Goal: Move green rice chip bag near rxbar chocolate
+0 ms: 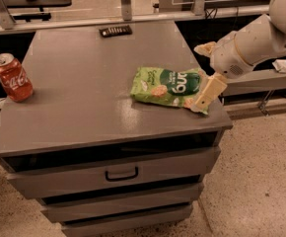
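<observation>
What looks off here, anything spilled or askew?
Nothing stands out. The green rice chip bag lies flat near the right edge, gripper open at its right end; cola can upright, rxbar chocolate flat at the far edge.

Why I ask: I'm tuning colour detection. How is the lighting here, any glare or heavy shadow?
Camera view: warm orange cast overall; a pale sheen on the table left of the chip bag; deep shadow above the drawers; the open gripper, at the bag's right end, looks yellowish.

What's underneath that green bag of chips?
Only the grey cabinet top shows around the green rice chip bag; anything beneath it is covered. The claw hangs open at one end.
</observation>
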Controlling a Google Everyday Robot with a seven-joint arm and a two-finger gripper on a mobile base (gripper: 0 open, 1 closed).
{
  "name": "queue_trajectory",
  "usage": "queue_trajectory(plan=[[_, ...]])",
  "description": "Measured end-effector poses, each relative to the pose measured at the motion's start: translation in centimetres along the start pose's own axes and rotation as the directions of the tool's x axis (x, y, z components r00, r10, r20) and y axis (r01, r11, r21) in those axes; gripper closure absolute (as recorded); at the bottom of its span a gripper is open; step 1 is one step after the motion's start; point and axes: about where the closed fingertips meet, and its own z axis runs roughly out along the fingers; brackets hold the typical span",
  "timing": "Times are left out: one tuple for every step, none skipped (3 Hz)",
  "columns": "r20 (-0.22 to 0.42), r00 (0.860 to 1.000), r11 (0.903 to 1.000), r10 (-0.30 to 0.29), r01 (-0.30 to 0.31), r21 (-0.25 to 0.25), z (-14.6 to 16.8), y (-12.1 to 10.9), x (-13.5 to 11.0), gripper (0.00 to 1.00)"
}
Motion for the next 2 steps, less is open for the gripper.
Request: queue_trajectory(plan=[[0.035, 0.999, 0.9996, 0.024, -0.024, -0.013, 2.5, -1.2, 0.2, 0.00], [0.042, 0.997, 0.9965, 0.060, -0.057, -0.061, 4.2, -1.6, -0.2, 0.13]])
